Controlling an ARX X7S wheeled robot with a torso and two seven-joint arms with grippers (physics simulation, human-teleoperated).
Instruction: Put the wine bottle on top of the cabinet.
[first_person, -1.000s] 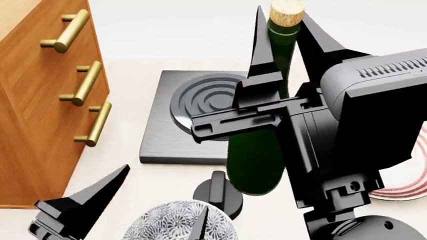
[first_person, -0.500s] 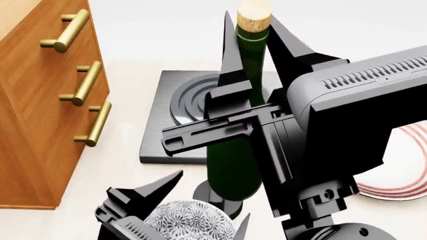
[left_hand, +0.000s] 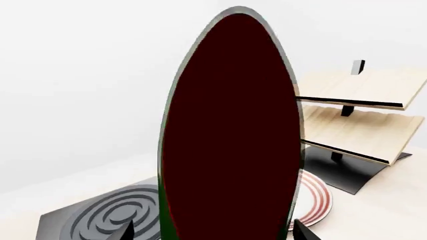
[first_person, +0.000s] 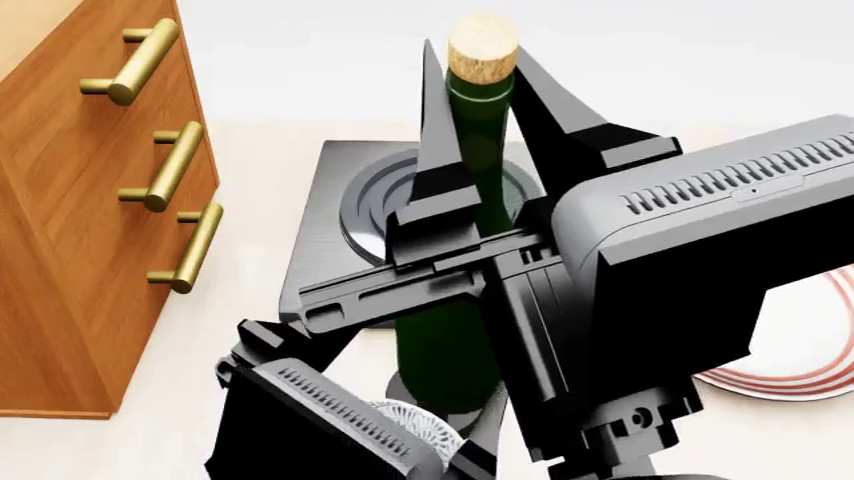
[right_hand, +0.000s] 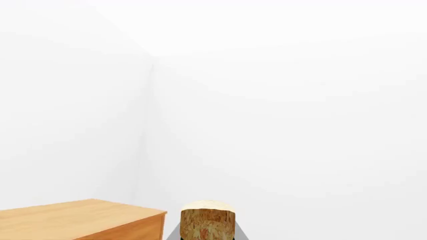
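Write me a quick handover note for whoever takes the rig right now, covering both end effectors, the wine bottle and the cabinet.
Right end effector: shut on the wine bottle, its fingers on either side of the neck just below the cork.
Left end effector: low beside the bottle's base, close to a patterned bowl; whether it is open or shut cannot be told.
The bottle is upright in front of the black stove plate.
The cabinet stands off to the robot's left, its top bare where the right wrist view shows it.
Done: bottle gripped.
Left: carry it over the cabinet, set it down upright on top, release.
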